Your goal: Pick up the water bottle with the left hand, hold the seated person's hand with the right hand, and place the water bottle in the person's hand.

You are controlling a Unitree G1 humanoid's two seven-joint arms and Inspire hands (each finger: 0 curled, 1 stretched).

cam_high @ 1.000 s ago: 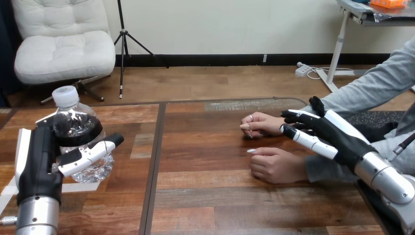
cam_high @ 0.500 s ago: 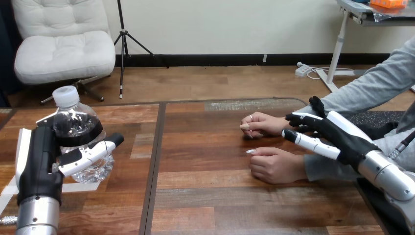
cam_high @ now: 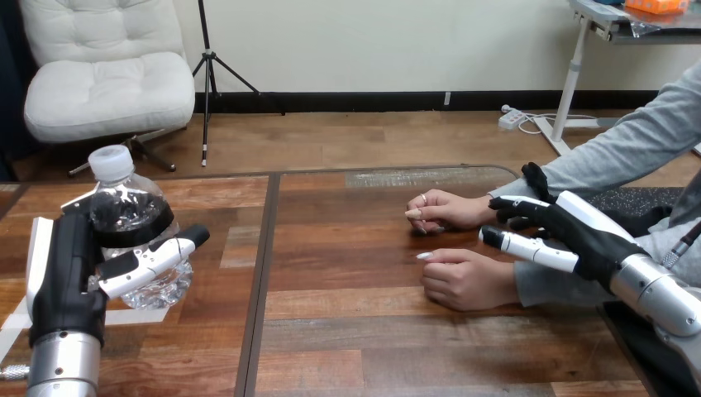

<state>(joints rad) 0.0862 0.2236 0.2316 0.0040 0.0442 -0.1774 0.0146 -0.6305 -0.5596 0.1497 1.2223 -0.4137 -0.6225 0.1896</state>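
Left hand [cam_high: 64, 269] is gripping the water bottle [cam_high: 131, 217] at the left side of the wooden table [cam_high: 347, 331]: thumb is curling across the bottle's near face, fingers are wrapping behind it. The bottle is standing upright, cap on, and neither it nor the left hand is showing any shift over the last second; whether its base is resting on the table or hanging just clear, cannot tell. The change is on the right: the right hand [cam_high: 583, 233] is sliding back toward the right and slightly nearer, so its fingertips, which a second ago were reaching further left over the wrist of the person's far hand [cam_high: 442, 209], are now lying further back over the wrist and sleeve. Its fingers are loosely extended, not closing round anything, and its thumb is pointing left, above the wrist of the person's near hand [cam_high: 467, 279]. Both of the person's hands are resting loosely curled on the table, well apart from the bottle. Judgement: the pick-up grip is looking settled, but the holding step is not yet done, and the right hand is moving off the person's hand, not closing on it; the hand-over is likely waiting on that hold.
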